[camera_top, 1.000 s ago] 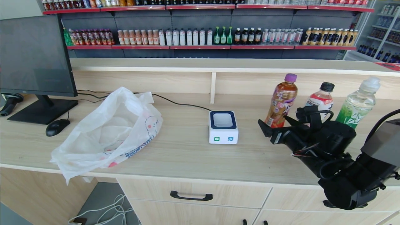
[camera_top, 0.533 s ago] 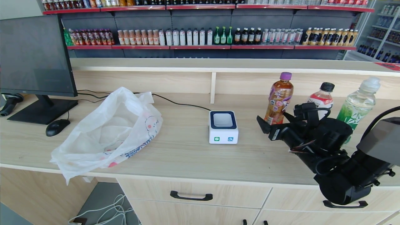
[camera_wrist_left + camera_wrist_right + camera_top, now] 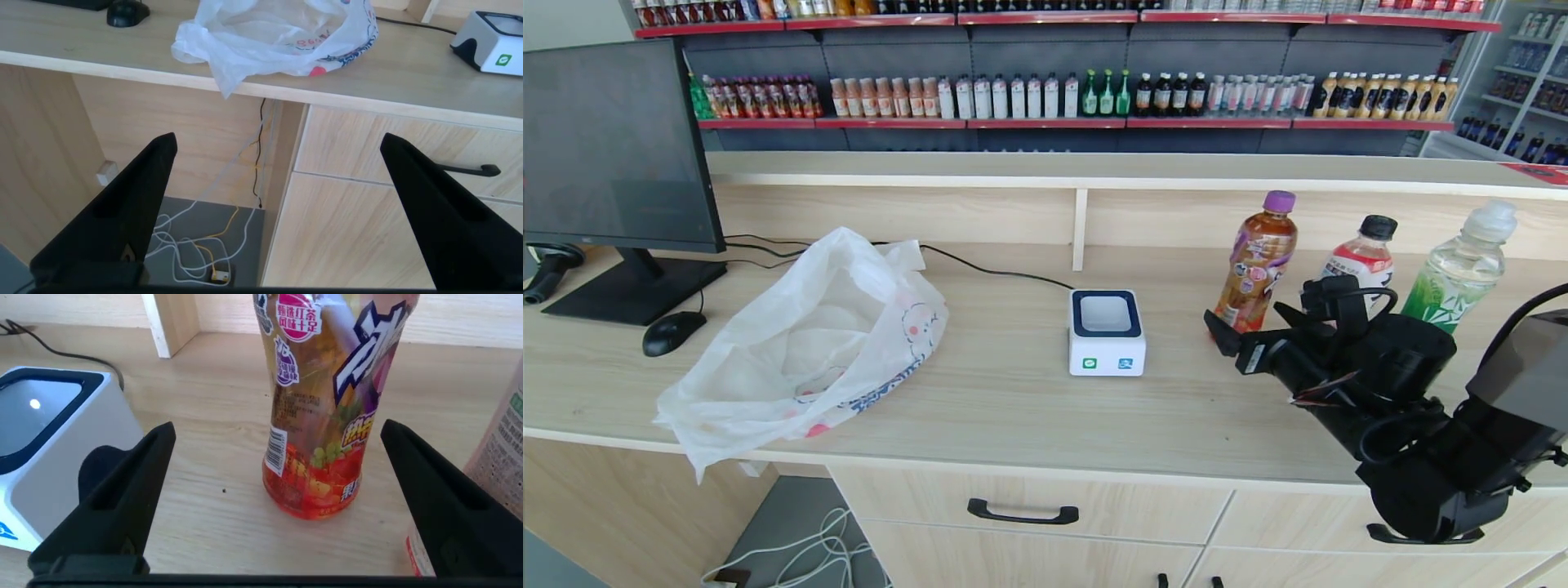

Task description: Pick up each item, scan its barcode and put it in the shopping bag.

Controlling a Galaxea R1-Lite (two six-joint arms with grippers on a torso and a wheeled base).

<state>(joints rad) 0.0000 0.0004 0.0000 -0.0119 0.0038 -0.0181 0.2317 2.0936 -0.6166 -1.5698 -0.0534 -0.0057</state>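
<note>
- Plainly, the coming grasp turns on one relation: the purple-capped bottle (image 3: 1256, 261) stands dead ahead of the right hand (image 3: 1248, 331), on the line between its two fingers.
- That hand is spread wide with nothing in it. Its fingers point across the bench (image 3: 1013, 400) at the bottle's lower half.
- From the right wrist view the bottle sits centred in the gap. Whether the fingertips already flank its base or stop just short is hard to say.
- The bottle's long axis is upright, so the level fingers would close across it and not along it.
- A barcode (image 3: 279, 451) shows on the side of the label that faces the hand.
- The right arm is much the nearer. The left hand (image 3: 278, 220), also spread apart and empty, hangs below the bench edge in front of the cabinet, on the shopping bag's side.
- Count of bottles: three, all upright in a row on the robot's right. They are the purple-capped one, a black-capped bottle (image 3: 1364, 257) and a green-labelled bottle (image 3: 1462, 273).
- Count of the rest: one scanner (image 3: 1106, 331) mid-bench, between the bottles and the bag, and one shopping bag (image 3: 809, 343) slumped at the left.
- With all three bottles on the bench, I judge none has been scanned or bagged.
</note>
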